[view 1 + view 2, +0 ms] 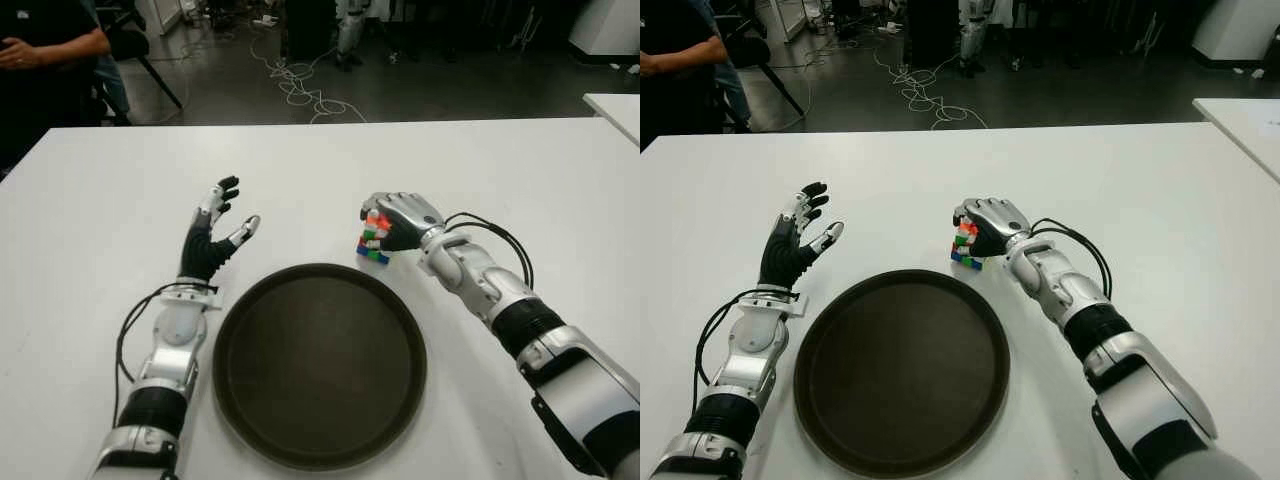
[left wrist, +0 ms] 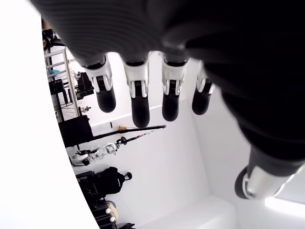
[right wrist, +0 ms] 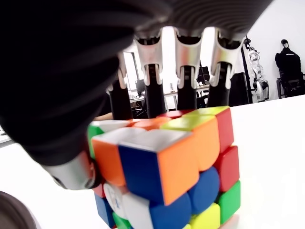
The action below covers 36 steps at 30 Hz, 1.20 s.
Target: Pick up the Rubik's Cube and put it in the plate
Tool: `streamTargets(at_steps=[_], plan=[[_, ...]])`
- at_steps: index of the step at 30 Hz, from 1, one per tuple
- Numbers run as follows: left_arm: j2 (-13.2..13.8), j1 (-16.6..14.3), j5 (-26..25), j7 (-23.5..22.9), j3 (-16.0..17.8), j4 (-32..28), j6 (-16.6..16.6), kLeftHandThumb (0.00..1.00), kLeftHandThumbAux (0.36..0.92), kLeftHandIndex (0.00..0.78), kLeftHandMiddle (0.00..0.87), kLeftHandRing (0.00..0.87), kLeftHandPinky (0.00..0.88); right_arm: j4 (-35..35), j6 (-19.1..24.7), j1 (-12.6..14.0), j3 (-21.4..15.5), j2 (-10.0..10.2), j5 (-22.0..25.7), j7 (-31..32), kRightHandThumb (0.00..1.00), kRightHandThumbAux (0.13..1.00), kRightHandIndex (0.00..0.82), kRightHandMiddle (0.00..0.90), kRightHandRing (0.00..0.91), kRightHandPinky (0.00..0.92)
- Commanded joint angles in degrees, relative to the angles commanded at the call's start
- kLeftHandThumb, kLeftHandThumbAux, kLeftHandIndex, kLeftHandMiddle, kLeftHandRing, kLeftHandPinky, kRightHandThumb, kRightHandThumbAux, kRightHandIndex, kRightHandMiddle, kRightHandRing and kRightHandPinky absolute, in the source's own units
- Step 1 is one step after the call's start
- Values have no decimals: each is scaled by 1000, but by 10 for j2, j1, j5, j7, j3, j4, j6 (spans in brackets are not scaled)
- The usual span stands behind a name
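A wide white table (image 1: 320, 165) fills most of the scene, and behind its far edge there is a dark floor with loose cables (image 1: 295, 85) on it. At the far left corner a person in dark clothes (image 1: 45, 45) stands beside the table. On the near part of the table lies a round dark brown plate (image 1: 245, 400), with nothing inside it. The right hand (image 1: 400, 220) is just beyond the plate's far right rim, and its arm comes in from the lower right side. Its fingers (image 3: 152, 90) are curled down over the top of the Rubik's Cube (image 1: 375, 240) and the thumb presses on the side, so the hand is closed around the cube. The cube is on the table just outside the plate's rim, slightly tilted; I cannot tell if its lower edge touches the table. The left hand (image 1: 212, 240) shows on the left side of the plate, near the rim, with its fingers (image 2: 136, 95) stretched and apart, and it holds nothing.
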Motion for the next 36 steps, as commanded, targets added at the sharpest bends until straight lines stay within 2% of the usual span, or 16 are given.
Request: streamTargets(at_steps=[11, 21, 36], plan=[[-1, -3, 0, -1, 0, 9, -8, 69, 607, 104, 136, 117, 89, -26, 7, 6, -2, -8, 0, -15, 688, 736, 423, 654, 661, 651], [2, -3, 6, 2, -1, 10, -10, 67, 620, 111, 140, 116, 82, -83, 19, 21, -11, -25, -1, -12, 687, 736, 422, 635, 639, 626], [0, -6, 4, 3, 0, 17, -17, 61, 598, 103, 145, 132, 104, -152, 44, 39, -36, -47, -18, -30, 685, 737, 422, 613, 598, 576]])
